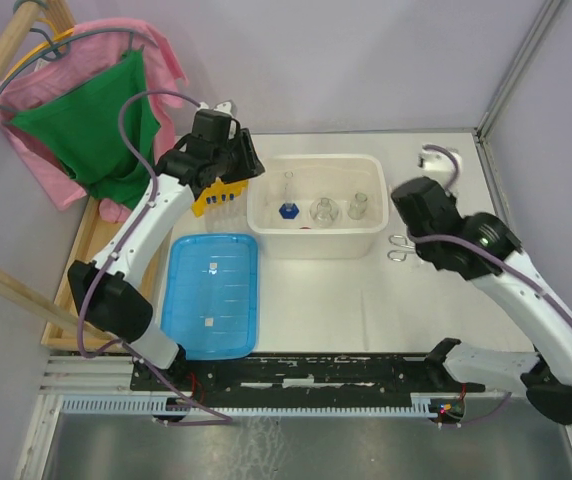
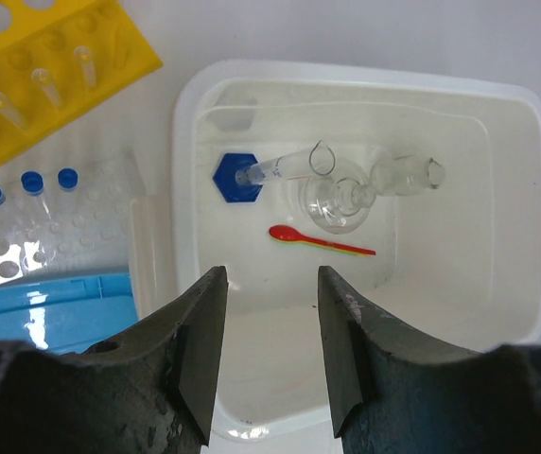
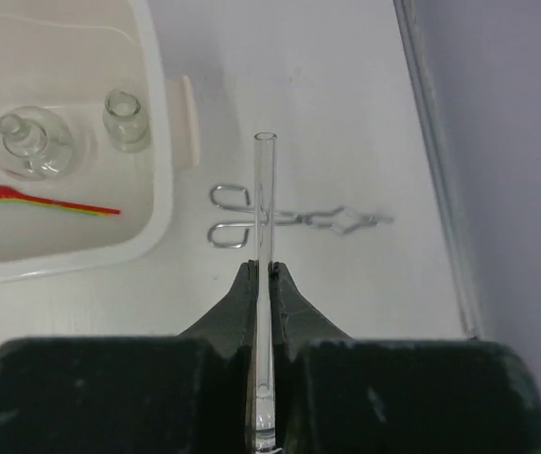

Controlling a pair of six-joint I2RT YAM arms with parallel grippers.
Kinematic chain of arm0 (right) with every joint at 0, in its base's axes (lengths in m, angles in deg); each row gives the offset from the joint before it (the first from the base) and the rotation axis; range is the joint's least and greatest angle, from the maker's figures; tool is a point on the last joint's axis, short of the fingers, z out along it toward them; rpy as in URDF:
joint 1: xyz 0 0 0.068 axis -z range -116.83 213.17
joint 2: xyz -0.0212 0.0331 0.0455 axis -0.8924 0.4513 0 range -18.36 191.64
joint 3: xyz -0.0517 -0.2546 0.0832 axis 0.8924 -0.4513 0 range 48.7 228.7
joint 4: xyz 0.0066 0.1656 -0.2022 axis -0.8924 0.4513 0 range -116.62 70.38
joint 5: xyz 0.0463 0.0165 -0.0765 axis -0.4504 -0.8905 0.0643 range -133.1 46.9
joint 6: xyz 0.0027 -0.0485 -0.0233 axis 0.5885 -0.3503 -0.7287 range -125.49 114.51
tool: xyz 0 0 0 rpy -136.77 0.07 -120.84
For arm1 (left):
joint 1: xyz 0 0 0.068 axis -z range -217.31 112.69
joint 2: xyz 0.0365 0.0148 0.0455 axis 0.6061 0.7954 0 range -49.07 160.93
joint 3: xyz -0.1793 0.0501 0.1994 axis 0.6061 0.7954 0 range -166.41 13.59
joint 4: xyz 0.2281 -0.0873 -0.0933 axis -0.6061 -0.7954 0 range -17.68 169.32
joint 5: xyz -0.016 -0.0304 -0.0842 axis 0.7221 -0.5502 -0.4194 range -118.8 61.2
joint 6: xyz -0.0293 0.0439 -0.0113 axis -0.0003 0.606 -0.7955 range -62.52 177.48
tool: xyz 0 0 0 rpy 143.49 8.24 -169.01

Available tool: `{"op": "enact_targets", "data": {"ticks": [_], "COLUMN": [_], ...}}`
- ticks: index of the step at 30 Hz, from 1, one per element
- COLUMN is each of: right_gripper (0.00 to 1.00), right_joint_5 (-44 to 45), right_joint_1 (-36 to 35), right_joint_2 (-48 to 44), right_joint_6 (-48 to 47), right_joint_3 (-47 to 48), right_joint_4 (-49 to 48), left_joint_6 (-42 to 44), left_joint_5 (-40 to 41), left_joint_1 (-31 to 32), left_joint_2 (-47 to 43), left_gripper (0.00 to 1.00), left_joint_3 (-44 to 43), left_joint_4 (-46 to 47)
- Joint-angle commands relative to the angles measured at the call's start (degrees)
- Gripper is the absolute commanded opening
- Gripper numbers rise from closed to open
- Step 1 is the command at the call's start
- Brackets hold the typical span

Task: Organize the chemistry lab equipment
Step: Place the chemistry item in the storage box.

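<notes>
The right tool [image 3: 263,274] clamps a thin glass tube [image 3: 265,203] over the table [image 3: 365,312] near metal tongs [image 3: 294,220]; left tool [image 2: 270,317] open above smooth white tub [image 2: 512,104].

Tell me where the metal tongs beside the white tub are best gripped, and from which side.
Grip the metal tongs at the narrow shank between the ring handles and the tips, coming from straight above and closing across it. They lie flat on the table, rings toward the white tub, so a side approach probably finds no gap underneath.
</notes>
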Motion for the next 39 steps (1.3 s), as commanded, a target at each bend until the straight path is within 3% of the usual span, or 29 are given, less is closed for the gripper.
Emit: {"op": "enact_targets", "data": {"ticks": [1, 7, 13, 22, 39], "right_gripper": [0.08, 0.07, 0.04, 0.04, 0.04], "right_joint_5": [2.79, -11.93, -29.75, -42.93, -51.18], "right_joint_1": [-0.15, -0.08, 0.17, 0.24, 1.06], "right_joint_2": [15.41, 34.99, 42.26, 46.97, 56.10], "right_joint_6": [-40.23, -67.48, -81.19, -81.64, -74.47], "right_joint_3": [6.21, 19.44, 25.10, 24.84, 21.88], "right_joint_4": [-24.31, -27.42, -20.35, -14.36, -19.92], "left_joint_6": [-0.23, 1.55, 2.79, 2.59, 2.92], "left_joint_5": [-0.11, 1.04, 2.94, 3.45, 2.33], "left_joint_1": [0.23, -0.01, -1.69, -3.75, -4.33], "left_joint_2": [2.33, 4.80, 7.01, 7.35, 9.20], "left_gripper": [0.50, 0.51, 0.51, 0.52, 0.52], "left_joint_3": [-5.89, -10.73, -16.53, -16.49, -16.93], "left_joint_4": [0.69, -0.94, -3.74, -3.44, -3.42]}}
